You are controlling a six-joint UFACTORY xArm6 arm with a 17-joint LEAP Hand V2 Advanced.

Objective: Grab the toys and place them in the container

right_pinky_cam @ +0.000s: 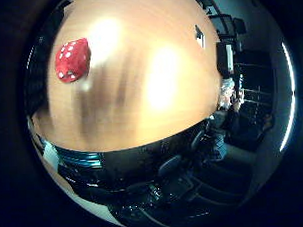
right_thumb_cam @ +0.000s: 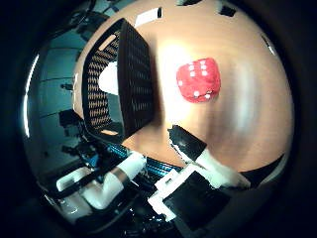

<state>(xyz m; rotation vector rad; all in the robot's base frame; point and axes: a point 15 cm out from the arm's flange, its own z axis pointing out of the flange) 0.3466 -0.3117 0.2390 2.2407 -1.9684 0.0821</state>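
Across both palm views spreads the wooden table (right_pinky_cam: 156,98), pale brown and glossy, with two bright patches of reflected light on its top. On it, taken as the landmark for everything else, stands the black container (right_thumb_cam: 130,79), a basket of perforated walls with slot handles near its rim. It sits close to one edge of the table, and something white (right_thumb_cam: 110,82) lies inside it (too indistinct to name). Beside the container, on the bare wood and clearly apart from its nearer wall, rests the red dice toy (right_thumb_cam: 199,80), a soft plush cube with white dots on its faces. Nothing touches it, and it sits upright on one face.

Of the hand (right_thumb_cam: 190,171), white and black parts reach in from the side of the thumb view nearest the table's edge. One black-tipped finger (right_thumb_cam: 185,141) stretches out fairly straight over the wood, on the side of the container away from its opening, with its tip short of the dice. That finger holds nothing and closes round nothing, so the hand looks loosely spread, empty, and hanging above the table rather than resting on it.
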